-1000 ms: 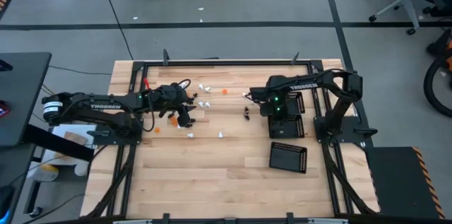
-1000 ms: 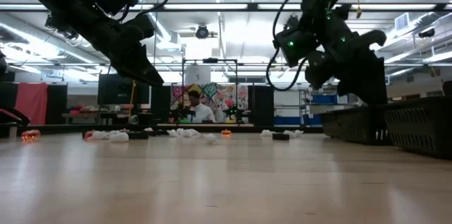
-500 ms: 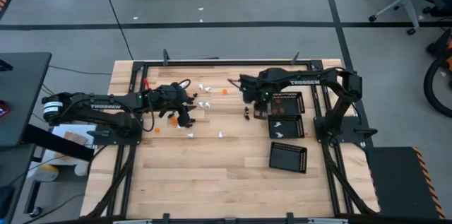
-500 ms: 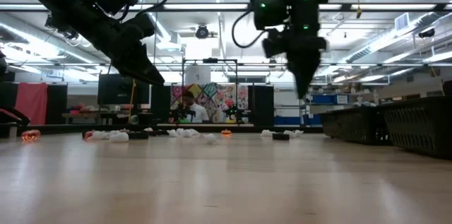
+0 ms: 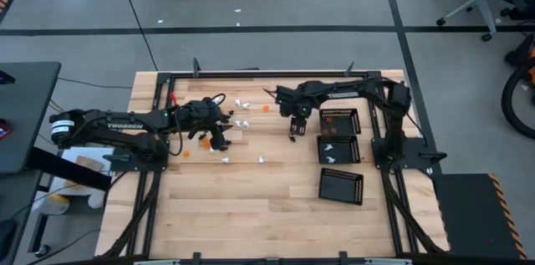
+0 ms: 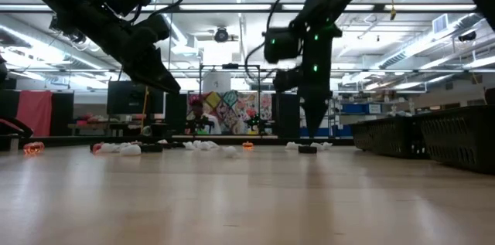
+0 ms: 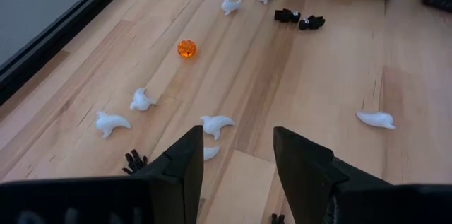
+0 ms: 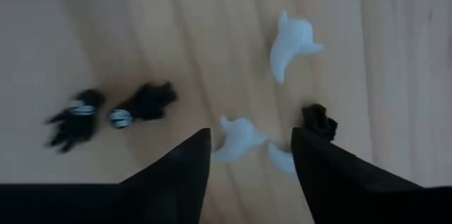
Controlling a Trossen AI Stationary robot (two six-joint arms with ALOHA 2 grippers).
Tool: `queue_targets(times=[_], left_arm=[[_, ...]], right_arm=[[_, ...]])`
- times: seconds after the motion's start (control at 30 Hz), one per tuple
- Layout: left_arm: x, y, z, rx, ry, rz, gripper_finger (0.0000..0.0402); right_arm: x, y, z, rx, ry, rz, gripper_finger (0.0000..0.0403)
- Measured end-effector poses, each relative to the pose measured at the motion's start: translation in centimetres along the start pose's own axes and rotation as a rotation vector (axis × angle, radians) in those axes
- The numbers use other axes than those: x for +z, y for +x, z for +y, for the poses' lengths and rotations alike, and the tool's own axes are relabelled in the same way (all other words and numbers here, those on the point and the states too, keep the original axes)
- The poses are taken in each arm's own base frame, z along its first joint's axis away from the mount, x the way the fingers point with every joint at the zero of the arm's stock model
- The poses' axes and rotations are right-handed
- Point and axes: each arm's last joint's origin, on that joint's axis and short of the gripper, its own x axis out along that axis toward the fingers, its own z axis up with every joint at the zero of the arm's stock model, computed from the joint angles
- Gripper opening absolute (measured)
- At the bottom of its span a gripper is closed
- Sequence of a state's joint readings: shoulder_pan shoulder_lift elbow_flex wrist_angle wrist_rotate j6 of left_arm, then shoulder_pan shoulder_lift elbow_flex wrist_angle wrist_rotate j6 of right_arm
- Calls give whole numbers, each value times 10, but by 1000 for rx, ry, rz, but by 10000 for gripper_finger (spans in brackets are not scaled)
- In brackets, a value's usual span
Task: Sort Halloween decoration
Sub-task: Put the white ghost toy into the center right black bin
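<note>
White, orange and black decorations (image 5: 242, 123) lie scattered across the far-left and middle of the wooden table (image 5: 251, 215), with some pieces already in two of the three black trays (image 5: 340, 150) at right. Right gripper (image 5: 295, 123) hangs over a small cluster of white ghosts (image 8: 240, 138) and black pieces (image 8: 145, 104), fingers spread and holding nothing. Left gripper (image 5: 219, 135) hovers over the left-hand scatter, fingers likewise apart and empty.

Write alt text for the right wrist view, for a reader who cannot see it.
The right hand hangs open, looking down on the wooden table, with a white ghost piece between its two dark fingers. Another white ghost lies farther off, two black pieces to one side, and a third black piece beside the other finger.
</note>
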State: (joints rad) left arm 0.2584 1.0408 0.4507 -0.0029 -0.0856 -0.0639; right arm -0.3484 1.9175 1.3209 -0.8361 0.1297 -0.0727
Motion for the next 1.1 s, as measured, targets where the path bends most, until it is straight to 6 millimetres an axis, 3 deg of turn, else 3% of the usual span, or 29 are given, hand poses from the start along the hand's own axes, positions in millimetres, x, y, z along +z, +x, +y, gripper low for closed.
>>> queue_targets(times=[0.2, 0.4, 0.73, 1.1], left_arm=[[0, 0, 0, 0, 0, 0, 157], [0, 0, 0, 0, 0, 0, 157], [0, 0, 0, 0, 0, 1, 157], [0, 0, 0, -1, -14, 1, 157]], right_arm=[[0, 16, -3, -22, 18, 51, 230], [-1, 21, -11, 40, 46, 55, 226], [0, 24, -13, 119, 26, 43, 170], [1, 21, 4, 141, -27, 43, 105]])
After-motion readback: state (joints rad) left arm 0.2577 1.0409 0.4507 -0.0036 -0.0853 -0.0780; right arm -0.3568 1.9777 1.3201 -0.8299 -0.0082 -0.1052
